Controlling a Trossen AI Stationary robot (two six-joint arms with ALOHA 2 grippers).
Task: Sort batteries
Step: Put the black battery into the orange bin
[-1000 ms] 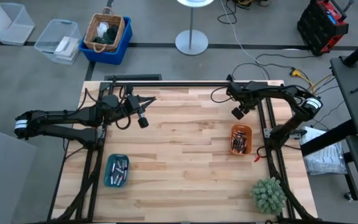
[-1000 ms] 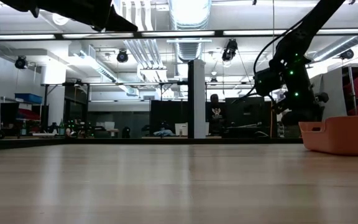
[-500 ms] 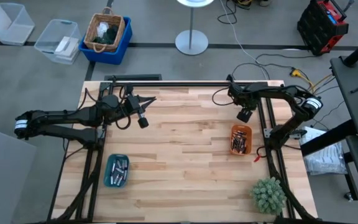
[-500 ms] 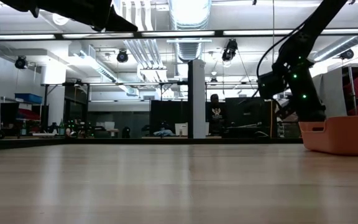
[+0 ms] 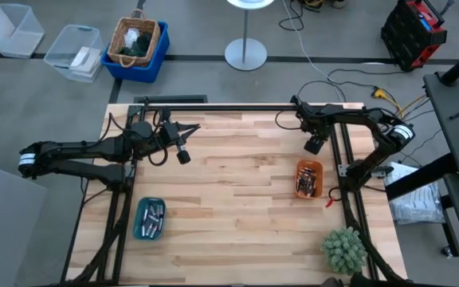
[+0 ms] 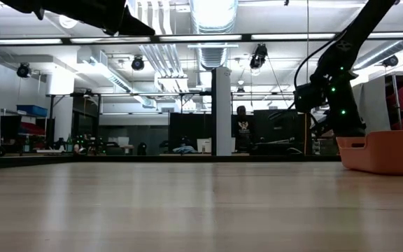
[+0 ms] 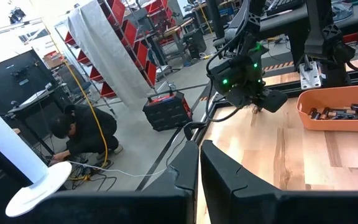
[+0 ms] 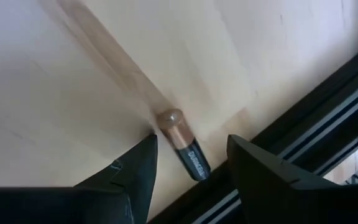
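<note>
Copper-topped black cylindrical battery [image 8: 183, 142] lies on the pale wooden desk [image 5: 237, 199] beside a black frame rail, between the released fingers [image 8: 260, 168] of the right hand [image 5: 313, 147]; its label reads Duracell. Nearby, the orange tray [image 5: 308, 178] holds several batteries. A teal tray [image 5: 150, 218] holds more. The left hand [image 7: 199, 163] hovers clenched, apparently empty.

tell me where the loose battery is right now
In the right wrist view the battery lies on the table beside the black rail, between the open right gripper fingers.
</note>
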